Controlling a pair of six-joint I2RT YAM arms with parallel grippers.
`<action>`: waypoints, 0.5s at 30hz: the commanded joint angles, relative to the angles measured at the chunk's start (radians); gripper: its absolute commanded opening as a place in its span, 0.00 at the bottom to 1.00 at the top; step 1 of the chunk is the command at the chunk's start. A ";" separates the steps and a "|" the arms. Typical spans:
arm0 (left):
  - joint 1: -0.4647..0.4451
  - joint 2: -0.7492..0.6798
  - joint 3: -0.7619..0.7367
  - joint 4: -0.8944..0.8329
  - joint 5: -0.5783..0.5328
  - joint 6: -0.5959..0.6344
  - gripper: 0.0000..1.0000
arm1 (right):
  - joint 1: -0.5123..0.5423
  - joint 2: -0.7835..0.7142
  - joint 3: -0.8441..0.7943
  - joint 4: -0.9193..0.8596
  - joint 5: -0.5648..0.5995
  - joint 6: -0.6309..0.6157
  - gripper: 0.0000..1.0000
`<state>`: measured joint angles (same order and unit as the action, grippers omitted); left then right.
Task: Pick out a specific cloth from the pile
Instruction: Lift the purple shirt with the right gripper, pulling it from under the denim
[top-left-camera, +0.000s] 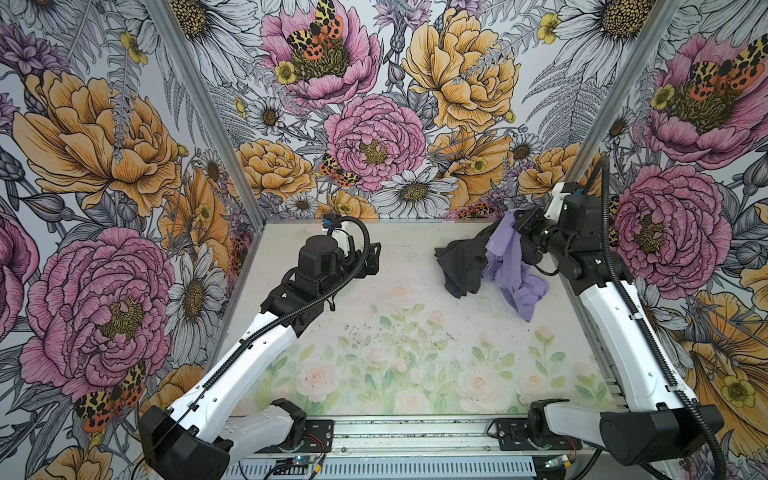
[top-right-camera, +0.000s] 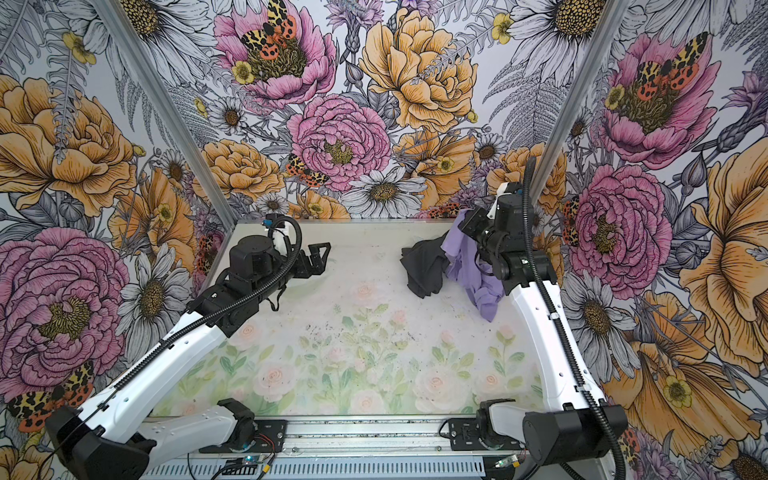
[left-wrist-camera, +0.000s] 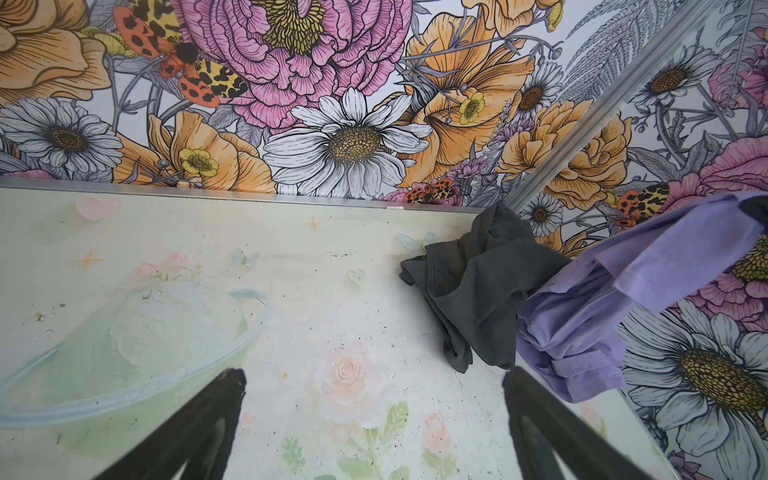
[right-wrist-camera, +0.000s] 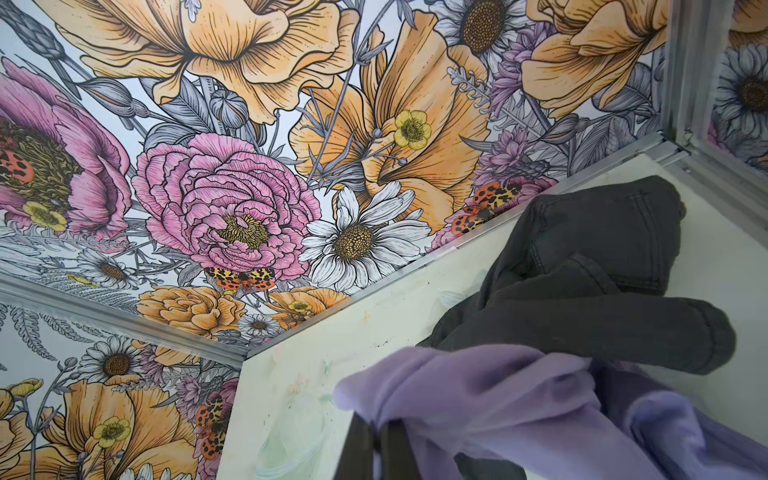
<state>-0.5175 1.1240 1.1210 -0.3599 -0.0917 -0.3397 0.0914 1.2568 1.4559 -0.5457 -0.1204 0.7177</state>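
The lavender cloth (top-left-camera: 509, 266) (top-right-camera: 473, 278) hangs from my right gripper (top-left-camera: 515, 220) (top-right-camera: 467, 220), which is raised at the far right of the table. In the right wrist view the gripper (right-wrist-camera: 378, 424) is shut on a fold of the cloth (right-wrist-camera: 498, 386). The cloth's lower end trails on the table, touching the charcoal-black garment (top-left-camera: 461, 262) (top-right-camera: 424, 266) (right-wrist-camera: 582, 266) of the pile. My left gripper (top-left-camera: 372, 259) (top-right-camera: 322, 255) (left-wrist-camera: 374, 374) hovers open and empty at the far left-centre, well apart from the cloth (left-wrist-camera: 582, 320) and the dark garment (left-wrist-camera: 478, 282).
The table (top-left-camera: 374, 332) has a pale floral print with dark specks. Flowered walls close it in at the back and both sides, and the pile lies near the back right corner. A metal rail (top-left-camera: 415, 432) runs along the front edge.
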 joint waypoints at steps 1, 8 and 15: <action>-0.008 0.004 0.033 0.028 0.019 0.021 0.99 | 0.022 -0.030 0.084 0.050 0.023 -0.055 0.00; -0.011 -0.001 0.030 0.046 0.040 0.025 0.99 | 0.068 -0.011 0.168 0.005 0.058 -0.118 0.00; -0.015 -0.021 0.009 0.100 0.044 0.035 0.99 | 0.146 0.034 0.276 -0.053 0.096 -0.188 0.00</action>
<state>-0.5220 1.1240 1.1259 -0.3130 -0.0715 -0.3294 0.2108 1.2816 1.6627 -0.6323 -0.0513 0.5854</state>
